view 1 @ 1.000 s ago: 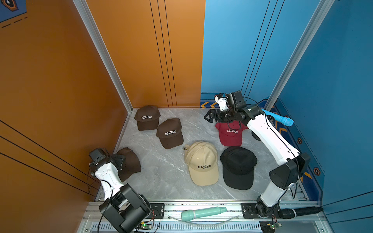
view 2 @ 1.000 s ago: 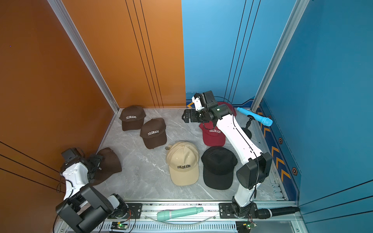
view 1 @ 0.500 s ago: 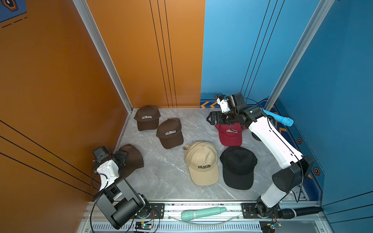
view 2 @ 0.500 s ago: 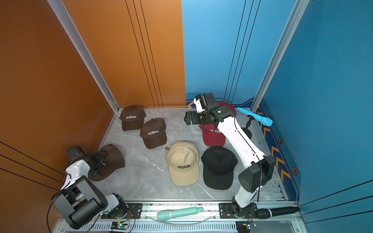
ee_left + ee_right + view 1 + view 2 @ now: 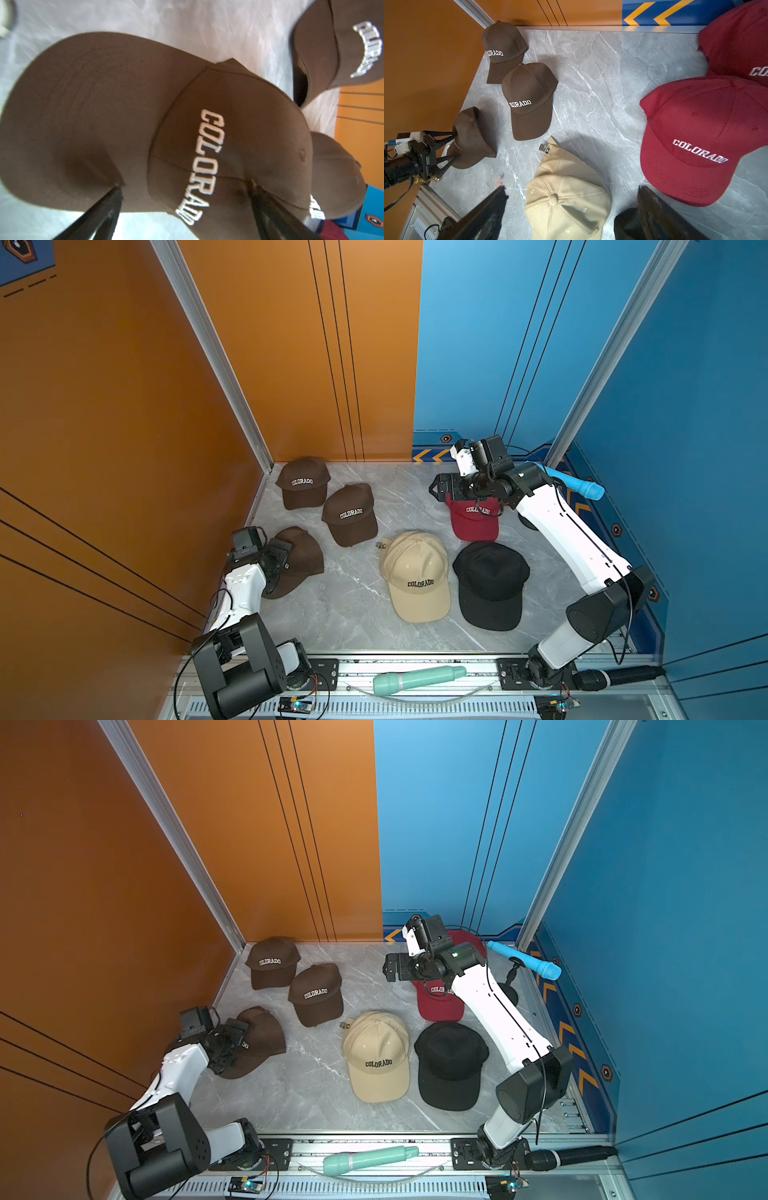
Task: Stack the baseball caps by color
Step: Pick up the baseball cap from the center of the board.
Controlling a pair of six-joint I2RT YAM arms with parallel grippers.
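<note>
At lower left the wide-open left gripper straddles a brown cap, apparently to pinch it; the right gripper hangs open, empty, over a dark red cap.

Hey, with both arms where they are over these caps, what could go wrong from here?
The left gripper has its fingers spread wide across the brown cap in front of it, brim to crown; closing there may only crumple the soft fabric or slip off. The right gripper, open above a dark red cap, sits close to the blue microphone on its stand; a swing back could knock it over.
</note>
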